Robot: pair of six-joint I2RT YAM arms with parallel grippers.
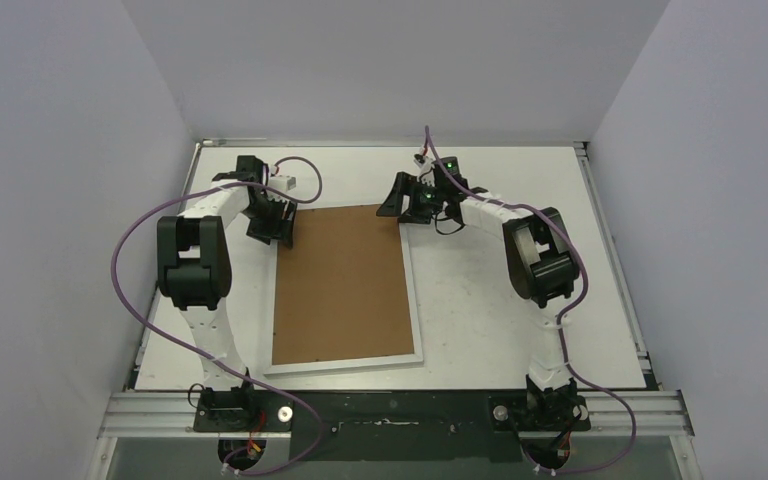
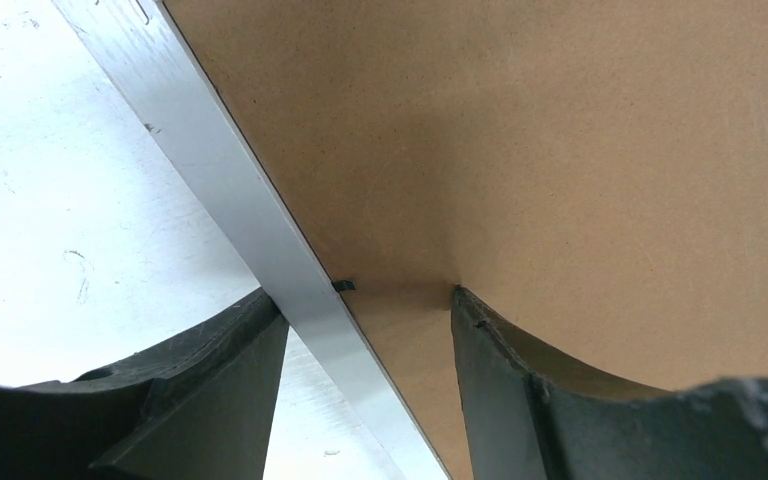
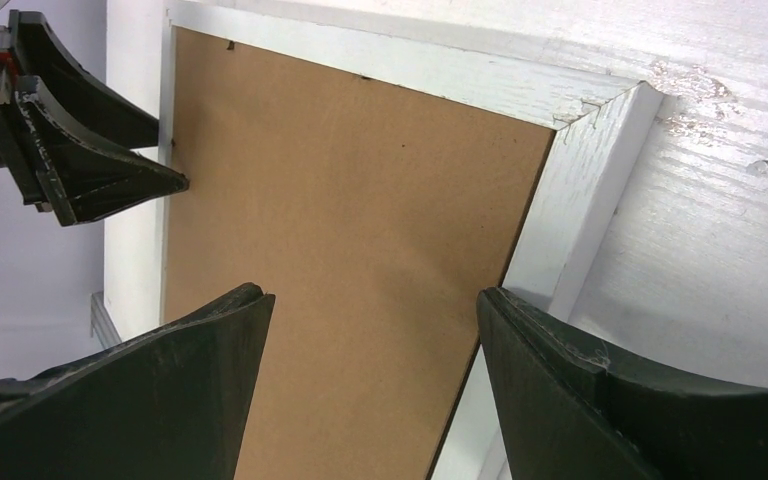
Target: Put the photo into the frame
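The face-down frame [image 1: 344, 290] looks light and stiff, best pinched at its thin rail; left gripper [image 2: 365, 292] and right gripper [image 3: 372, 295] stand spread.

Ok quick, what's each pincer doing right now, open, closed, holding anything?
Left pincer: open, straddling the frame at its left edge, not clamped on it.
Right pincer: open, over the frame's far right corner, holding nothing.

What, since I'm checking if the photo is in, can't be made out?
- Photo: in no view; brown board covers the frame.
- Right wrist view: most of the frame, cut off behind the right gripper.
- Left wrist view: dark tab at the frame edge, too small to identify.
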